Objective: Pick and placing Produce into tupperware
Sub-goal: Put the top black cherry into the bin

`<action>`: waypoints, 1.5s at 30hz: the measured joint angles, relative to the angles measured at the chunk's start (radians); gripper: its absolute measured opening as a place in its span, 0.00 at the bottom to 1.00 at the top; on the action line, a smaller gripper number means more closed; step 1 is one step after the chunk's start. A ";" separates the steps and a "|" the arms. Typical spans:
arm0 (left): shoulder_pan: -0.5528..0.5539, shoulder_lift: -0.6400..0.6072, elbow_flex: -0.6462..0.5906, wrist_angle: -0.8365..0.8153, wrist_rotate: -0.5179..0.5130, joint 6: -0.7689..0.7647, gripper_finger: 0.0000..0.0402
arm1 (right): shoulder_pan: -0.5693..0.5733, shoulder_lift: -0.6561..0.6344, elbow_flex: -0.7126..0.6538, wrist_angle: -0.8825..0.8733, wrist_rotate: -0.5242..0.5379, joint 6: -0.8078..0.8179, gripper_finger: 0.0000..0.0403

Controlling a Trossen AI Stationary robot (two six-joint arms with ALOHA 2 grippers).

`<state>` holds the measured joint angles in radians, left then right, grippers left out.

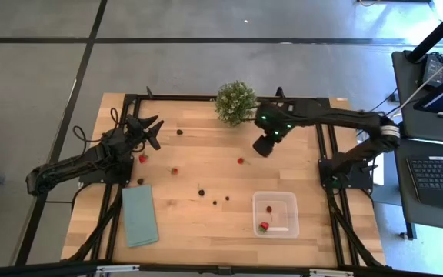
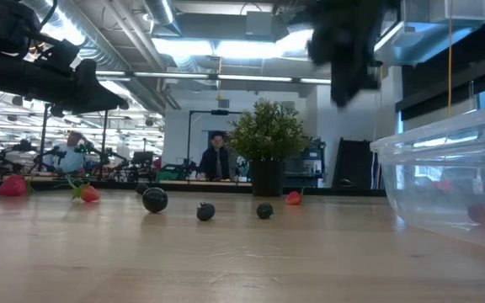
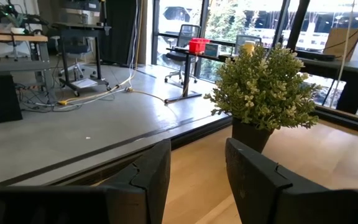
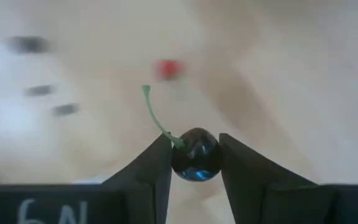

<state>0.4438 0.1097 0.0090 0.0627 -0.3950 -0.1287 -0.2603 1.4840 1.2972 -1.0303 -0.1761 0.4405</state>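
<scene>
The clear tupperware (image 1: 275, 214) sits near the table's near right part with two red pieces in it; in the low view its wall (image 2: 453, 181) fills the right side. Red and dark berries lie scattered on the wood, such as a red one (image 1: 241, 161) and dark ones (image 1: 214, 202) (image 2: 155, 199). My right gripper (image 1: 264, 145) hovers above the table near the plant, shut on a dark cherry (image 4: 196, 154). My left gripper (image 1: 151, 127) waits open, raised over the far left part of the table; in its wrist view the left gripper (image 3: 197, 168) faces the plant. My right gripper pinches the dark cherry's round body (image 4: 197, 163) between its two fingers (image 4: 159, 163), one on each side. The green stem (image 4: 156, 117) sticks out free beyond the fingers. The cherry is lifted clear of the table.
A bushy green potted plant (image 1: 235, 102) stands at the far edge, close beside my right gripper. A flat teal cloth (image 1: 139, 215) lies near the near left corner. Bare wood lies between the berries and the container. People sit in the room beyond (image 2: 215, 158).
</scene>
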 joint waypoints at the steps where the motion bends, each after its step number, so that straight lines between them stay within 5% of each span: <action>1: 0.000 0.000 0.000 0.000 0.000 0.000 0.36 | 0.027 -0.025 0.018 -0.011 -0.017 0.000 0.29; 8: 0.000 0.000 0.000 0.000 0.000 0.000 0.36 | 0.291 -0.112 0.107 -0.051 -0.015 0.069 0.29; 19: 0.000 0.000 0.000 0.000 0.000 0.000 0.36 | 0.672 -0.007 0.047 -0.049 0.164 0.332 0.29; 33: 0.000 0.000 0.000 0.000 0.000 0.000 0.36 | 0.774 0.209 -0.118 0.207 0.113 0.477 0.29; 45: 0.000 0.000 0.000 0.000 0.000 0.000 0.36 | 0.774 0.235 -0.210 0.266 0.103 0.554 0.30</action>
<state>0.4438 0.1101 0.0089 0.0624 -0.3950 -0.1284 0.5133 1.7191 1.0874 -0.7645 -0.0731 0.9943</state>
